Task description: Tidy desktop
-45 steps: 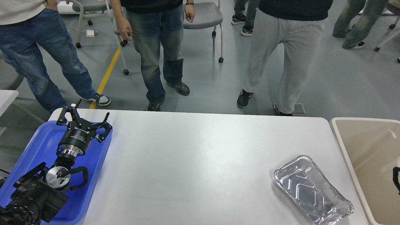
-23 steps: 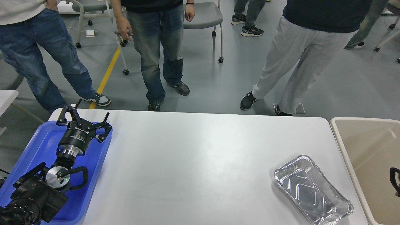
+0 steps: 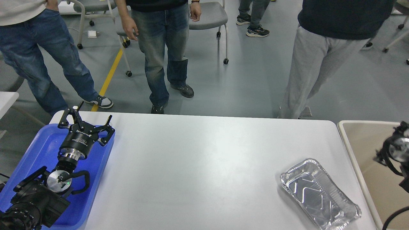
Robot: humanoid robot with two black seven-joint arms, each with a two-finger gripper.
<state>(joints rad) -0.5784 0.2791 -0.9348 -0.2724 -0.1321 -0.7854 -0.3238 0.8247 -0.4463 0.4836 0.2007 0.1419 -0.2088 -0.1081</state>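
Observation:
The white desktop (image 3: pixel 204 166) fills the middle of the head view. A crinkled silver foil tray (image 3: pixel 319 193) lies empty on it near the front right corner. My left gripper (image 3: pixel 91 116) is open and empty, held over the far end of the blue plastic tray (image 3: pixel 38 150) at the desktop's left edge. My right arm comes in at the right edge over the beige bin (image 3: pixel 367 143). Its gripper (image 3: pixel 403 126) is small, dark and cut by the frame edge, so its fingers cannot be told apart. It is well right of the foil tray.
Three people stand on the grey floor just beyond the desktop's far edge, one in grey trousers (image 3: pixel 303 70) near the far right corner. Wheeled grey chairs (image 3: pixel 207 16) stand behind them. A second white table's corner (image 3: pixel 6 99) shows at the far left.
My right arm has risen into view over the beige bin at the right edge. The person in grey trousers has shifted right. My left arm and the foil tray have not moved.

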